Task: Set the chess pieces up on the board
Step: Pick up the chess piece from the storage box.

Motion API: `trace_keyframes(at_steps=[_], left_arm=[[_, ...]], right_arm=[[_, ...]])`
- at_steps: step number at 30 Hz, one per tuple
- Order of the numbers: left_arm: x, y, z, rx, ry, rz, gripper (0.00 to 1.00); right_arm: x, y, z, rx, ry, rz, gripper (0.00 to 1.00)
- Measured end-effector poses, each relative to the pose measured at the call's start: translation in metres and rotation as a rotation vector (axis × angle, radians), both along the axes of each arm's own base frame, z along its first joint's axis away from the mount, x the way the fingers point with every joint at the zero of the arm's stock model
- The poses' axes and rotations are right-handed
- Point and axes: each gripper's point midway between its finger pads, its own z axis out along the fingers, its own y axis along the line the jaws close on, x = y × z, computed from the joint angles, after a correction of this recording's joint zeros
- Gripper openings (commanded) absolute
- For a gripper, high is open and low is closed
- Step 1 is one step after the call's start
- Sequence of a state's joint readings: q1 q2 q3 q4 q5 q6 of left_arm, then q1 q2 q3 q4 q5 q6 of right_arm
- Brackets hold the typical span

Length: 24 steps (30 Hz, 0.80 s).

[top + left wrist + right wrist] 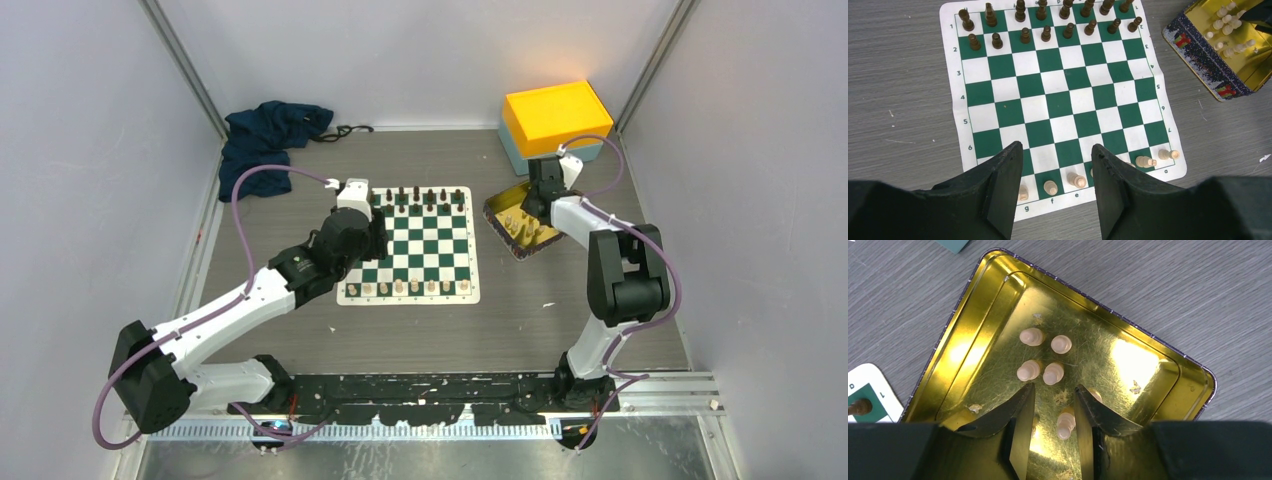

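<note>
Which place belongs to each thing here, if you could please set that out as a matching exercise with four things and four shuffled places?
Things:
1. dark chess pieces
2. yellow box
3. blue cloth
4. right end effector

Places:
A. over the gold tray holding cream chess pieces
B. far left corner of the table
C. the two far rows of the board
D. far right corner, behind the gold tray

Pairs: 1-C, 2-D, 3-B, 4-A.
</note>
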State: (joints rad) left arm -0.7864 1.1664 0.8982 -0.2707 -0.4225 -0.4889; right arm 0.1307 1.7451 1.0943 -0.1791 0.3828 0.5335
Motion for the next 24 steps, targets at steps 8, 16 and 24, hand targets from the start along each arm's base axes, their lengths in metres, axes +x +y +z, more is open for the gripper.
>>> trace_keyframes(at_steps=[8,16,24], left_arm=[[0.0,0.0,-0.001,0.002,0.002,0.0,0.54],[0.0,0.0,-0.002,0.004,0.004,0.0,0.54],[0.0,0.0,-0.003,0.006,0.005,0.0,0.54]], right_arm=[[0.0,-0.003,-0.017,-0.001,0.035,-0.007,0.36],[0.003,-0.002,-0.023,0.006,0.041,-0.001,0.36],[0.006,-0.002,-0.028,0.009,0.046,-0.002,0.34]])
